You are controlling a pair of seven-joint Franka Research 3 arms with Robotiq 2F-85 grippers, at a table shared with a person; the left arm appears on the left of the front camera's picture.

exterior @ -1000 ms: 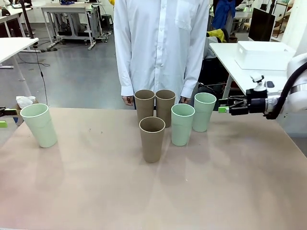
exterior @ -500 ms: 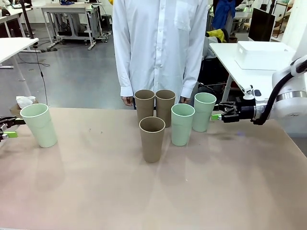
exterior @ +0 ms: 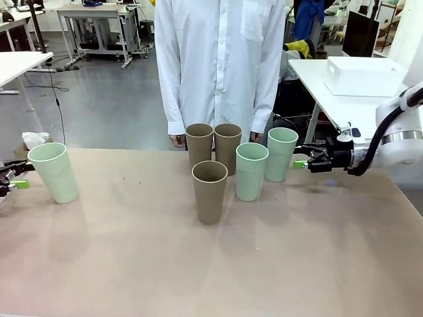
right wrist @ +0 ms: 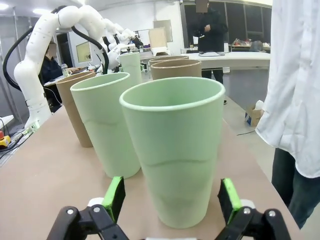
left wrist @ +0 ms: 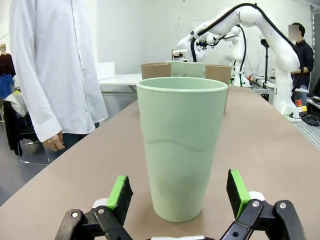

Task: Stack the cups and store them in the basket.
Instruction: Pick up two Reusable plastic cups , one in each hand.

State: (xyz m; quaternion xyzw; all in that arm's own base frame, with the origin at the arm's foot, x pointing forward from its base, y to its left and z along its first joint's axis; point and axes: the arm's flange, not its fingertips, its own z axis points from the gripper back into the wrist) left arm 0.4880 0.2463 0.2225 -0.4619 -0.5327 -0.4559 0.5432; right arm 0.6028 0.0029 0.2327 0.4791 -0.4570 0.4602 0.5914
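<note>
Jaws wide, the left hand (left wrist: 177, 191) sits beside the mint cup (left wrist: 181, 150) at the worktop's (exterior: 317, 251) left edge; the right hand (right wrist: 172, 197), likewise released, faces the rightmost mint cup (right wrist: 175, 150).

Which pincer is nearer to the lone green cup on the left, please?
Left. The left pincer sits beside the lone green cup; the right pincer is across the table, by the rightmost green cup.

Five cups (exterior: 209, 191) are crowding the far centre; a lone mint cup (exterior: 54, 173) is standing at the left. You are getting open passage across the table's (exterior: 211, 277) near half.
</note>
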